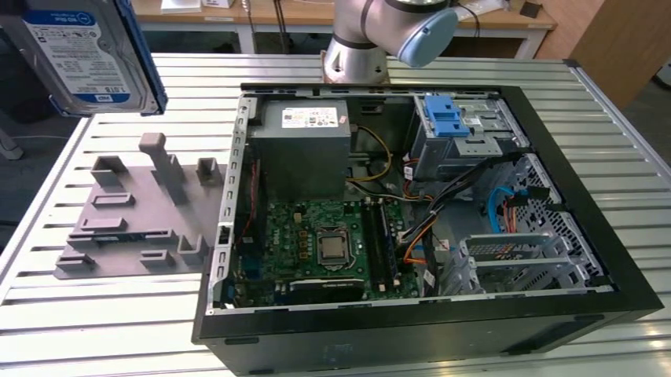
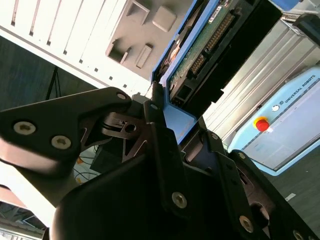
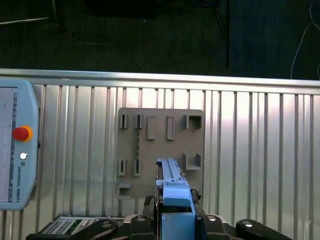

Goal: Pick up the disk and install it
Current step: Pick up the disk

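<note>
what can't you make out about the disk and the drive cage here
- Exterior view: the disk runs off the top edge.
- Second wrist view: the end effector covers the disk's gripped end.
- Exterior view: inside of the drive cage, hidden beneath its blue latch.

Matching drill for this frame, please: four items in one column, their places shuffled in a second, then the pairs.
1. disk
2. grey fixture board
3. power supply box
4. blue latch

A. on the silver drive cage
B. clamped in the gripper, off the table
C. flat on the slatted table, outside the computer case
D. inside the case, bordering the motherboard

Pairs: 1-B, 2-C, 3-D, 4-A
</note>
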Robot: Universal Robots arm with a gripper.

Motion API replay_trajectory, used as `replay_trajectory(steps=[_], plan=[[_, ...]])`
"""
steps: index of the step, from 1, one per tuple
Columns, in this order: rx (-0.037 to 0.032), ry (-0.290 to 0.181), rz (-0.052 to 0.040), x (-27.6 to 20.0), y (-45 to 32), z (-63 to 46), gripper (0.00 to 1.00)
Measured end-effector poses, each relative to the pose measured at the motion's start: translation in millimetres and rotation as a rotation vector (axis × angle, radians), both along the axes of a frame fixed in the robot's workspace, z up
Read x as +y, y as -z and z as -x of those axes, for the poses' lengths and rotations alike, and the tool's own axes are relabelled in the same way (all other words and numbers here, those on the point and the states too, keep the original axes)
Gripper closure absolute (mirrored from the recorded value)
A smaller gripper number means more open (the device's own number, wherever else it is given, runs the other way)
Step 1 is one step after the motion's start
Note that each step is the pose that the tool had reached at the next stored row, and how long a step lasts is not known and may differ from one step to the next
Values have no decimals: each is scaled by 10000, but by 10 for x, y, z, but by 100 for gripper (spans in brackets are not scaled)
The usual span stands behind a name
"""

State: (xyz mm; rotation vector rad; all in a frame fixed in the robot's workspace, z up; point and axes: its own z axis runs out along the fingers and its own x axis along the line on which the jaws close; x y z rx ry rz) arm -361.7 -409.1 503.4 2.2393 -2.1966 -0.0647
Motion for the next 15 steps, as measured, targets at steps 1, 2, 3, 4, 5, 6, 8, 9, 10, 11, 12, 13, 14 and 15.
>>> replay_trajectory(steps=[1, 2, 3, 4, 5, 6, 8, 9, 10, 11, 12, 13, 14, 15], plan=[[4, 0, 0, -14, 0, -29, 64], [8, 1, 1, -26, 0, -60, 64], [11, 1, 1, -36, 0, -93, 64], [15, 1, 1, -45, 0, -127, 64], [18, 1, 2, -55, 1, -162, 64], [20, 0, 1, -63, 1, -196, 64], [26, 1, 0, -83, 2, -269, 64], [29, 2, 0, -92, 3, -304, 64], [32, 1, 1, -101, 3, -339, 64], [36, 0, 1, -110, 2, -372, 64], [39, 0, 1, -119, 3, -406, 64], [41, 0, 0, -128, 4, -440, 64], [45, 2, 1, -137, 4, -474, 64], [47, 1, 0, -147, 4, -508, 64]])
